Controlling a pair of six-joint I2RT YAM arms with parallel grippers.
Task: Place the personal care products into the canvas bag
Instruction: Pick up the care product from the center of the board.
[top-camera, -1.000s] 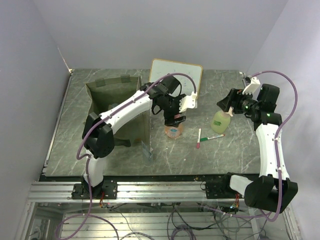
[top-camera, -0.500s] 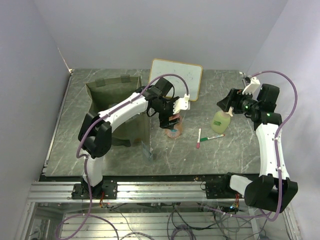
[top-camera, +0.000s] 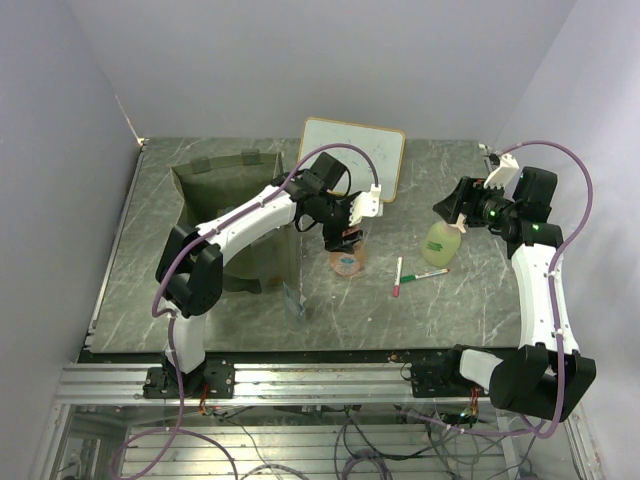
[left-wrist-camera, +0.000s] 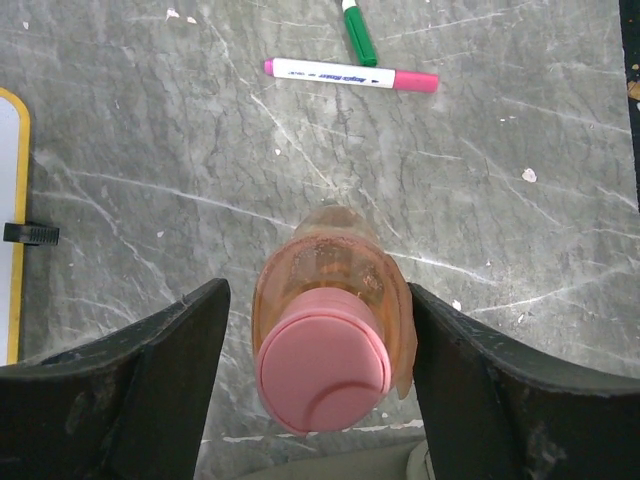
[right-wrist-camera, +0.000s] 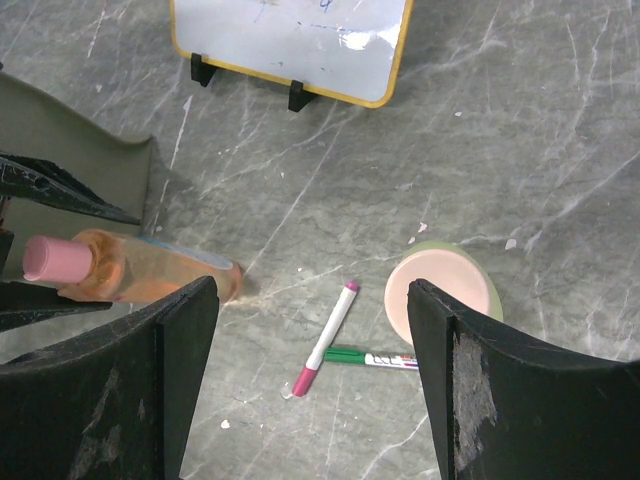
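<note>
Since 1 second earlier, the left arm's wrist had shifted slightly toward the canvas bag (top-camera: 195, 200), while the right arm had stayed put. The left gripper (left-wrist-camera: 315, 295) was spread astride the upright orange bottle (left-wrist-camera: 325, 345), with a gap showing at the left finger (left-wrist-camera: 150, 380), so nothing was clamped. That bottle stood on the table (top-camera: 480, 290), just beside the bag. The right gripper (right-wrist-camera: 312, 290) hung unclenched and empty above the yellow-green bottle (right-wrist-camera: 443, 293), near 2 marker pens (right-wrist-camera: 325, 338).
</note>
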